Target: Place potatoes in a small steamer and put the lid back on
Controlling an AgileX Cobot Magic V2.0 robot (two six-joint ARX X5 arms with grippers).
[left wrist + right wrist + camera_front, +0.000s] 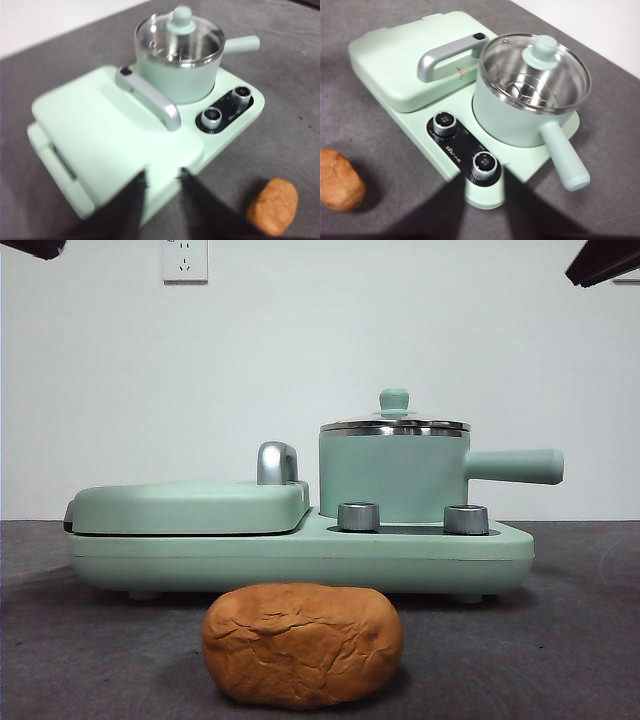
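Note:
The potato [302, 645], an orange-brown cracked lump, lies on the grey table in front of the green appliance. It also shows in the left wrist view as potato [273, 206] and in the right wrist view as potato [339, 180]. The mint green steamer [393, 480] stands on the appliance's right end, its handle [515, 466] pointing right. The glass lid [394, 426] sits on its rim. My left gripper [162, 175] hovers open above the griddle end. My right gripper [482, 172] hangs open high at the right, out beyond the dials and the steamer's handle. Both hold nothing.
A flat green lidded griddle [190, 505] with a steel handle [276, 462] fills the appliance's left half. Two steel dials [358, 516] stand on the front of the base. Black arm tips [35, 248] show at both top corners. A white wall stands behind.

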